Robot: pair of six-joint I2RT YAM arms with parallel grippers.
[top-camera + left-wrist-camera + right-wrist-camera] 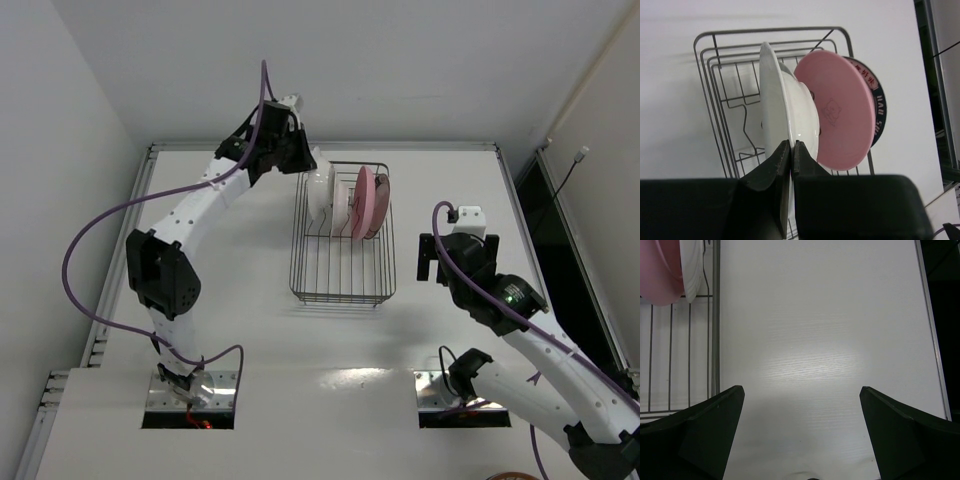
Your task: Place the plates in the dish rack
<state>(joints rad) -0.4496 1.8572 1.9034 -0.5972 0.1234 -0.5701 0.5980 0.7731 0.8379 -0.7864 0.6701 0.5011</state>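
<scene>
The dark wire dish rack [342, 285] stands mid-table with all the plates upright at its far end. In the left wrist view they stand in a row: a whitish plate [771, 95], a second whitish plate [805, 117], the pink plate [842, 107] and the dark-rimmed plate [880, 112]. My left gripper [791, 145] is shut on the rim of the first whitish plate, at the rack's far left corner [305, 160]. My right gripper [802, 390] [428, 262] is open and empty over bare table, right of the rack.
The rack's wire wall [715, 330] runs along the left of the right wrist view, with the pink plate [657, 270] and a white plate edge [691, 267] above it. The near half of the rack holds nothing. The table's right edge [930, 330] is close.
</scene>
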